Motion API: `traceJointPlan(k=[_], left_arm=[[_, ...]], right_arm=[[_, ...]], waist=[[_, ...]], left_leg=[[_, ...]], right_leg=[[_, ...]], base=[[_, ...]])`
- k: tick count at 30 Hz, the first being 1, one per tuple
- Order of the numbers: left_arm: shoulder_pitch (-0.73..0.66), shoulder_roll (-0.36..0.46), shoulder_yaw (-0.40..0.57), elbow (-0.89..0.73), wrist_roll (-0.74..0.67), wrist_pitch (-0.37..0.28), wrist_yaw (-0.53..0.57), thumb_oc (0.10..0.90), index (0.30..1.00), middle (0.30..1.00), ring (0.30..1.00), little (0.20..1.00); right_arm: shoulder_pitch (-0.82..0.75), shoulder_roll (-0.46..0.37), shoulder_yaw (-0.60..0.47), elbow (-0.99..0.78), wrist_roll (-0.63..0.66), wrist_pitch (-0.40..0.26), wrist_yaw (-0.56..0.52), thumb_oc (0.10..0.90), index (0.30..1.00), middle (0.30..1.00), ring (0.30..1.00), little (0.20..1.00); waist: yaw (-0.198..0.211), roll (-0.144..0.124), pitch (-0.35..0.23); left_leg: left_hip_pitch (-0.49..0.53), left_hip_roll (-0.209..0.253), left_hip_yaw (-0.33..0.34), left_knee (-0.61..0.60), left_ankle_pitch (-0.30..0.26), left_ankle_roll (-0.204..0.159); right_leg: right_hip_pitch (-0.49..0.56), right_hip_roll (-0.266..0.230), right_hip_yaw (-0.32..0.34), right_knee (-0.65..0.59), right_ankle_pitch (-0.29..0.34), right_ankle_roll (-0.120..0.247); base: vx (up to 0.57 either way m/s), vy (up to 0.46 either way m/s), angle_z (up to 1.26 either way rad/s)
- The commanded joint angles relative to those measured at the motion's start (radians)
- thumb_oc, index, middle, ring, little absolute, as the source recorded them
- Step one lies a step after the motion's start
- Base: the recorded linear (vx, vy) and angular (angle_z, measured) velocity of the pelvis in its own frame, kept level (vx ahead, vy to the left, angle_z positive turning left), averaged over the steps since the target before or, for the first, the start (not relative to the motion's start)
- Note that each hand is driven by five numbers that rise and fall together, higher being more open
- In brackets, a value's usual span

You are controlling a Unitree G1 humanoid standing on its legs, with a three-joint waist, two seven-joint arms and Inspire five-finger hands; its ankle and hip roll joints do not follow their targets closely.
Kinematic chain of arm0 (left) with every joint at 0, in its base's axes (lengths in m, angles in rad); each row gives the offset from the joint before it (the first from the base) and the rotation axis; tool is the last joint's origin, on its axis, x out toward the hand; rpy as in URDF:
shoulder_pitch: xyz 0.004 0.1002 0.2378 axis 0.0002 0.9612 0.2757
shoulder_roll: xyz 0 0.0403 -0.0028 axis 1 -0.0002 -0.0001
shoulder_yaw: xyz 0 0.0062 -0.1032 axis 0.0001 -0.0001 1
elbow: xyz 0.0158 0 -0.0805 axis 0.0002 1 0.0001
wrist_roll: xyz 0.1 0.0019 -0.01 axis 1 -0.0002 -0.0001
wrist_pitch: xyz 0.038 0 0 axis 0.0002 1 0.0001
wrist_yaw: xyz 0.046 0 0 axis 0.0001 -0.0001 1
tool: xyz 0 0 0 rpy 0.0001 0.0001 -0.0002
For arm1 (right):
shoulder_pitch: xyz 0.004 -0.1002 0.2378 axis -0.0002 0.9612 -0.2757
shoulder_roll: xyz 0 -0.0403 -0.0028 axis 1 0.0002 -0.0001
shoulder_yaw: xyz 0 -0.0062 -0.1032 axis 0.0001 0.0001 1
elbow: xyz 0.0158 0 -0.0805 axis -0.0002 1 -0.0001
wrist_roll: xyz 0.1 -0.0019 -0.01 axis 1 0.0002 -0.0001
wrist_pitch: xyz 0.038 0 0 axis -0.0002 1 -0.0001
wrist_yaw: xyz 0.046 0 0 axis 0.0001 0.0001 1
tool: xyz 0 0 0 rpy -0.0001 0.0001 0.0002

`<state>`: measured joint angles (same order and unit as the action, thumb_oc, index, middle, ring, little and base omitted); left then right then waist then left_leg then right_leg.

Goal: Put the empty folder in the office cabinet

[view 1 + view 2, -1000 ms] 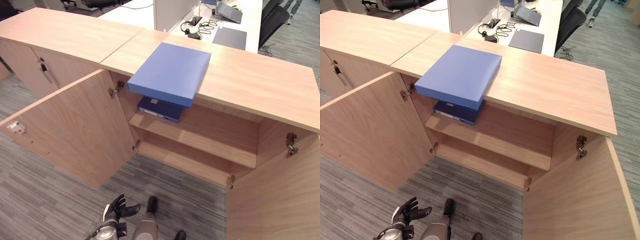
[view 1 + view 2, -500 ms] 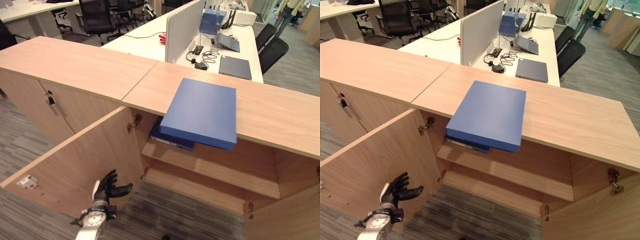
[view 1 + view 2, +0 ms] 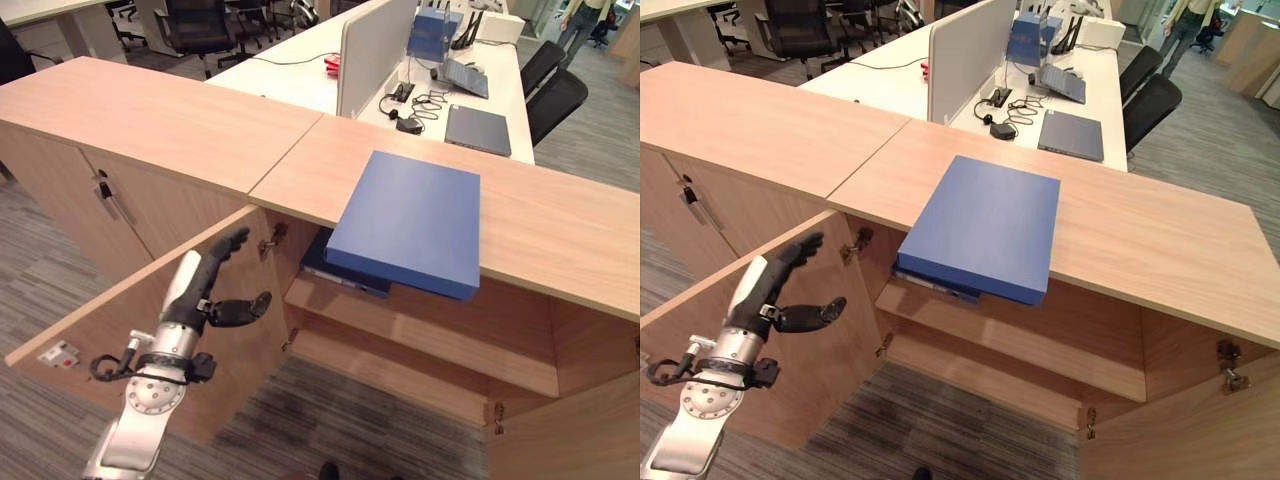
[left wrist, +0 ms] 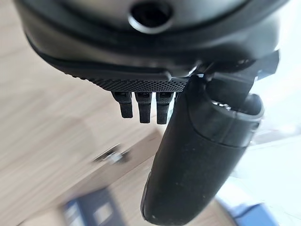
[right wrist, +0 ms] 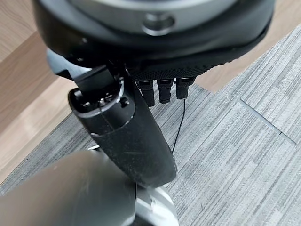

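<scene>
A flat blue folder lies on the wooden cabinet top, its near end sticking out over the front edge. Below it, a darker blue folder lies on the upper shelf inside the open cabinet. My left hand is raised in front of the open left door, left of the folders and touching nothing. It is open, with fingers straight and thumb spread. My right hand hangs open and empty over the grey carpet.
The right cabinet door stands open at the lower right. A closed cabinet with a handle adjoins on the left. Behind are a desk with a laptop, a divider panel, office chairs and a person far back.
My left hand has risen from low near the floor to the level of the left door's top edge. The camera has tilted up; the folders stay in place.
</scene>
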<state>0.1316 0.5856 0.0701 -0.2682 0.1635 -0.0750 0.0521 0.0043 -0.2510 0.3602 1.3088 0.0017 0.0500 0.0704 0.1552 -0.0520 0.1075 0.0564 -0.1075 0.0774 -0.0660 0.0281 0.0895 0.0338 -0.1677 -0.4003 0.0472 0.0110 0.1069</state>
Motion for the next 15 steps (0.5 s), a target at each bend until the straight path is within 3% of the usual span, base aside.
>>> traceJointPlan(k=[1,15], left_arm=[[-0.152,0.04,0.045,-0.149,0.121,-0.143,0.091,0.8,0.9,0.9,0.9,0.9],[-0.275,0.127,-0.092,-0.3,0.181,-0.212,0.078,0.8,0.9,0.9,0.9,0.9]], right_arm=[[-0.061,0.107,0.052,0.005,0.014,-0.046,0.051,0.8,0.9,0.9,0.9,0.9],[-0.089,0.128,0.102,0.027,0.011,-0.056,0.032,0.8,0.9,0.9,0.9,0.9]], waist=[[-0.001,-0.02,-0.042],[-0.015,-0.027,-0.078]], left_leg=[[-0.006,0.068,0.003,-0.021,-0.04,-0.095],[-0.004,0.078,-0.001,-0.021,-0.038,-0.103]], right_leg=[[0.124,0.043,-0.024,-0.134,0.018,0.026],[0.116,0.066,-0.007,-0.134,0.002,0.012]], base=[[0.02,-0.06,0.03],[0.01,-0.015,0.02]])
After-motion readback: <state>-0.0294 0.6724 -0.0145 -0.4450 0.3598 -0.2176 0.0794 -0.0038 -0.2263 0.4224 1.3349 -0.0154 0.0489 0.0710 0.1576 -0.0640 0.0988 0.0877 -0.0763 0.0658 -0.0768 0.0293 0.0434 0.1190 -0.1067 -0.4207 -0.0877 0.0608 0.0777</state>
